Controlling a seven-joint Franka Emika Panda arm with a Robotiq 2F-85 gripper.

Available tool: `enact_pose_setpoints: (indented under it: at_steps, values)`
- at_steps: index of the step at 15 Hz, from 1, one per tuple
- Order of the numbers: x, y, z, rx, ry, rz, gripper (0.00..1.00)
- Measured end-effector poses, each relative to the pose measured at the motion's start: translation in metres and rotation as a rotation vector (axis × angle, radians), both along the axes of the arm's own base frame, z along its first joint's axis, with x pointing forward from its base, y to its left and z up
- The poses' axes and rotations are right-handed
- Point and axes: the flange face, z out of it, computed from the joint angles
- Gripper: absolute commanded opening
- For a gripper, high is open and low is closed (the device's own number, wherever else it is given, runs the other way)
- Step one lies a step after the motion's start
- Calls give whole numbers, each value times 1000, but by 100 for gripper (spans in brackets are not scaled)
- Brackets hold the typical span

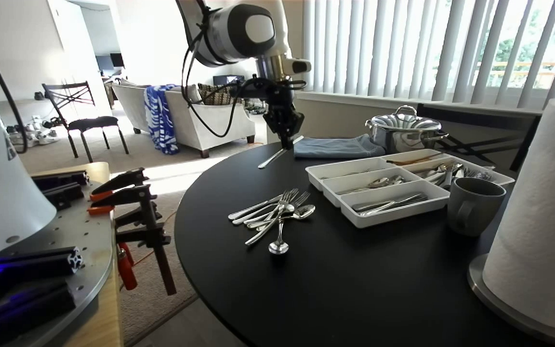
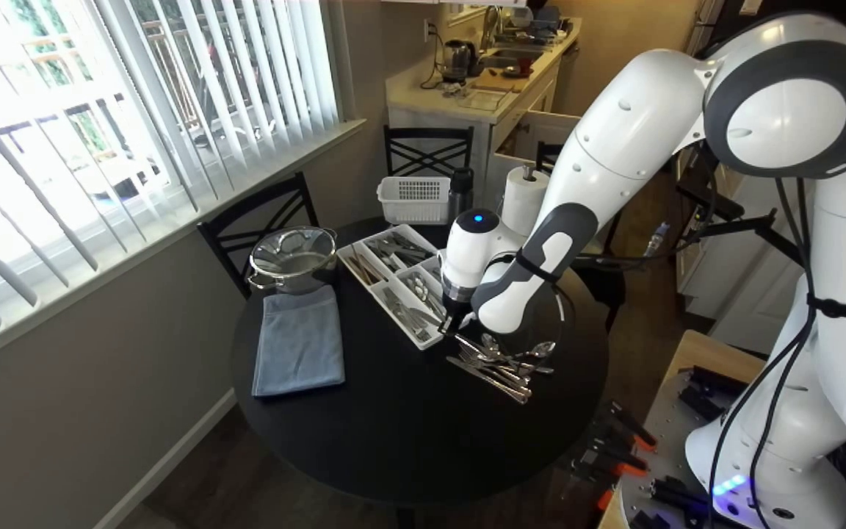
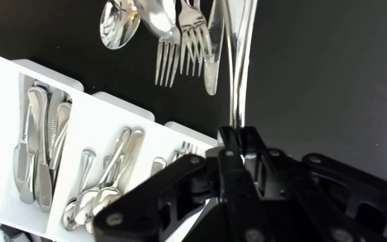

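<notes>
My gripper (image 3: 237,134) is shut on a slim silver utensil (image 3: 242,57), whose handle runs out toward the top of the wrist view. Its far end is hidden by the fingers, so I cannot tell its kind. In an exterior view the utensil (image 1: 271,159) slants through the fingertips, apparently above the black table. Beside the gripper lies a white cutlery tray (image 3: 92,116) with knives, spoons and forks in separate compartments. A loose pile of forks (image 3: 193,23), spoons (image 3: 118,25) and a knife (image 3: 213,72) rests on the table past the tray's edge.
A folded blue cloth (image 1: 340,147) and a steel pot (image 1: 405,137) stand beyond the tray. Near the tray are a grey mug (image 1: 482,212) and a paper towel roll (image 1: 533,226). A white basket (image 2: 414,202) and a dark bottle (image 2: 460,195) sit at the table's edge.
</notes>
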Motion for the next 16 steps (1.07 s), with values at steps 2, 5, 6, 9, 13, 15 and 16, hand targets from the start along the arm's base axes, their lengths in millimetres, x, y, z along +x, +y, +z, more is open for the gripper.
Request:
enact_pose_setpoints:
  at_steps: [2, 5, 6, 9, 13, 15, 16]
  values:
    - [9, -29, 2, -5, -9, -58, 3]
    - [24, -85, 2, -21, -27, -157, 3]
    - [30, -102, 2, -28, -35, -187, 3]
    - [57, -137, -1, -51, -56, -240, 3]
    - [100, -145, -13, -81, -48, -245, 3]
    - [117, -143, -22, -92, -38, -243, 3]
    - [123, -143, -28, -98, -32, -244, 3]
